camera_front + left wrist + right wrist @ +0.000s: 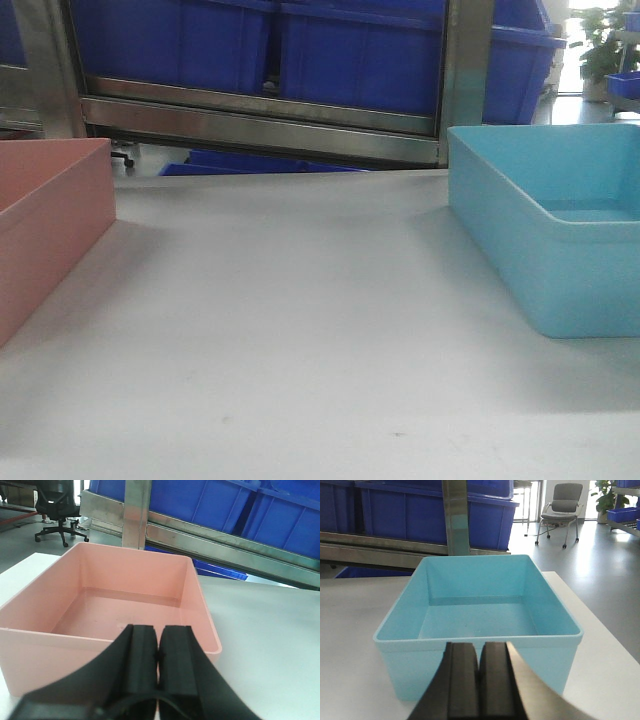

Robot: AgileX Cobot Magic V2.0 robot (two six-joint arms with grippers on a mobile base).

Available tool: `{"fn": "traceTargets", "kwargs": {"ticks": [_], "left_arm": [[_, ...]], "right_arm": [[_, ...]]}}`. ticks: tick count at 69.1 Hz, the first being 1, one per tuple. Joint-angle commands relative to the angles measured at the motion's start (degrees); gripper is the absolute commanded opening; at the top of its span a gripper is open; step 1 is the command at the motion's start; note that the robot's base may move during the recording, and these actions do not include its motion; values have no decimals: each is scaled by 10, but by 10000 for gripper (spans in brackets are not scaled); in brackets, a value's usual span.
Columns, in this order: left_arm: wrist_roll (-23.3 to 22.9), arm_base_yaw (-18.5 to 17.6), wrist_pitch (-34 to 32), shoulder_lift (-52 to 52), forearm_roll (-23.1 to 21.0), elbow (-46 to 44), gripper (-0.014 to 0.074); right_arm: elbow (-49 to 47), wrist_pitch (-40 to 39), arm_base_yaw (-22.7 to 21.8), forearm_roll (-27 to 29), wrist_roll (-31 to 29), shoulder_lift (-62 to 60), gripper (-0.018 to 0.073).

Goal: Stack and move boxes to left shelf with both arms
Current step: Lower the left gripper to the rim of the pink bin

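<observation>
Only the wrist views show the left gripper and right gripper, each with its fingers clenched together on nothing. The front view shows both bins upright on the white table, well apart: salmon-pink bin left, sky-blue bin right. A steel rack holding dark-blue crates stands beyond the far edge.

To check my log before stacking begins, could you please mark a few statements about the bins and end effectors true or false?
1. The pink bin is empty. True.
2. The blue bin sits inside the pink one. False: they stand apart on the table, pink left, blue right.
3. The left end effector and right end effector are both shut. True.
4. The left end effector grips the pink bin's rim. False: its fingers are pressed together, holding nothing.
5. Dark-blue crates sit on the steel rack behind the table. True.
</observation>
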Motion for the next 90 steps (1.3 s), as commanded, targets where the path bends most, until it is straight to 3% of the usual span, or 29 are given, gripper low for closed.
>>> {"fn": "traceTargets", "kwargs": {"ticks": [1, 33, 46, 60, 71, 81, 90], "left_arm": [[0, 1, -52, -9, -5, -2, -2], [0, 1, -53, -9, -5, -2, -2], [0, 1, -137, -7, -7, -28, -1], [0, 1, -4, 81, -4, -205, 0], [0, 1, 102, 222, -4, -366, 8], [0, 1, 198, 346, -4, -489, 137], [6, 1, 287, 437, -1, -578, 323]], "right_arm": [[-13, -53, -3, -4, -3, -11, 56], [-13, -53, -3, -4, -3, -11, 56], [-13, -53, -3, -4, -3, -11, 56], [-13, -53, -3, -4, -3, -11, 56], [-13, -53, -3, -4, -3, -11, 56], [-13, -53, -3, -4, -3, -11, 56], [-13, -53, -3, -4, -3, -11, 56]]}}
